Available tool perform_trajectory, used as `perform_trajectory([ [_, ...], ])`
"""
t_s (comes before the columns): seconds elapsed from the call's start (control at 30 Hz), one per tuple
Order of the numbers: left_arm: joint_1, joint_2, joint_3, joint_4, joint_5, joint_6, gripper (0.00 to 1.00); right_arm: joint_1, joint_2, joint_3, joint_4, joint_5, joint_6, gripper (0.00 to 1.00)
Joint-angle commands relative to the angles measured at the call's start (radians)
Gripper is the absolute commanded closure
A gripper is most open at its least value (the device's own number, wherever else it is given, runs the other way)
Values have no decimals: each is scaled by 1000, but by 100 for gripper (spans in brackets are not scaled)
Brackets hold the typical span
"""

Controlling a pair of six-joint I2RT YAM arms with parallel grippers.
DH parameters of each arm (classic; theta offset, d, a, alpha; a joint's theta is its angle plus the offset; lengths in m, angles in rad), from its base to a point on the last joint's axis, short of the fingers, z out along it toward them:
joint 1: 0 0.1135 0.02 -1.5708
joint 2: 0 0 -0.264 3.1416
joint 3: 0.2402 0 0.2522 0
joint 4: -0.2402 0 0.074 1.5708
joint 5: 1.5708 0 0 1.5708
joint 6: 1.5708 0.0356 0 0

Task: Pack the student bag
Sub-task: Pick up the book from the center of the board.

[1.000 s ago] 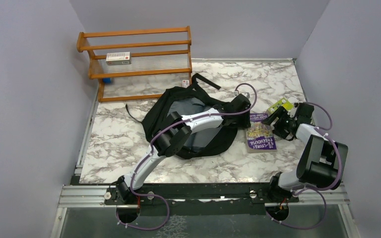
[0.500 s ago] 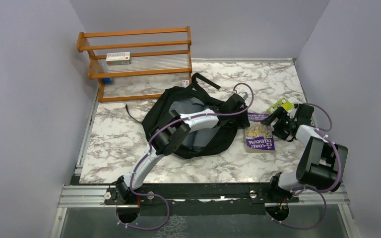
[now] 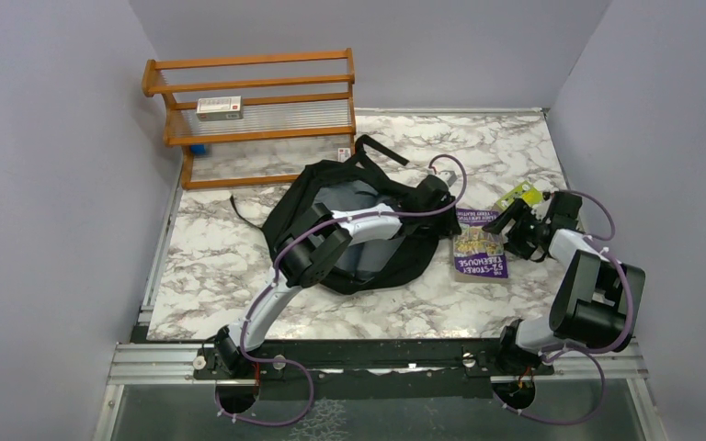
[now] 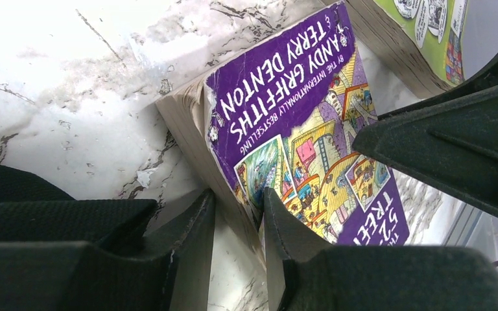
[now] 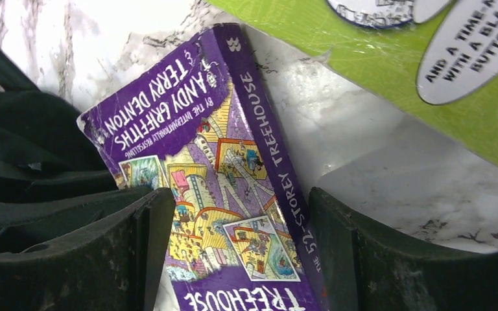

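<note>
The student bag (image 3: pixel 296 209), black with a grey lining, lies open at the table's middle under my left arm. Just right of it lies a purple paperback (image 3: pixel 483 250), "The 52-Storey Treehouse" (image 4: pixel 298 123) (image 5: pixel 214 155). My left gripper (image 3: pixel 453 219) (image 4: pixel 237 201) is shut on the book's left edge, one finger against the page edge and one on the cover. My right gripper (image 3: pixel 507 230) (image 5: pixel 240 201) stands open over the book's spine end, one finger on each side. The right fingers (image 4: pixel 454 123) also show in the left wrist view.
A green book (image 3: pixel 522 195) (image 5: pixel 428 65) lies just behind the purple one. A wooden rack (image 3: pixel 257 138) with a small box (image 3: pixel 219 107) on its shelf stands at the back left. Grey walls close in the table on three sides.
My left jaws have narrowed onto the book's edge and the left wrist has drawn slightly left. The purple book has shifted a little toward the bag. The right gripper has barely moved.
</note>
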Motion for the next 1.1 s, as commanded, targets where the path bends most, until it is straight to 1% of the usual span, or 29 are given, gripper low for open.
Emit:
perform_trajectory([
  [0.0, 38, 131, -100, -311, -97, 101, 100, 7, 69, -18, -83, -162, -47, 21],
  [0.1, 38, 137, -97, -309, -88, 103, 100, 6, 62, -47, -40, -267, -40, 28],
  [0.2, 38, 138, -94, -309, -84, 105, 100, 6, 18, -85, 28, -372, 1, 34],
  [0.3, 38, 138, -90, -309, -76, 109, 100, 6, -24, -108, 95, -467, 39, 38],
  [0.37, 38, 138, -88, -307, -72, 109, 100, 5, -56, -110, 119, -493, 55, 40],
  [0.5, 38, 140, -85, -301, -58, 107, 100, 6, -121, -132, 197, -508, 134, 40],
  [0.6, 38, 140, -85, -299, -51, 106, 100, 6, -153, -188, 329, -501, 250, 40],
  [0.73, 36, 140, -87, -294, -44, 102, 100, 6, -169, -274, 480, -454, 396, 40],
  [0.8, 36, 139, -87, -290, -40, 101, 100, 6, -159, -282, 491, -428, 415, 40],
  [0.9, 31, 141, -86, -288, -30, 101, 100, 6, -129, -278, 484, -390, 399, 42],
  [1.07, 23, 140, -86, -278, -18, 101, 100, 7, -67, -307, 608, -418, 428, 48],
])
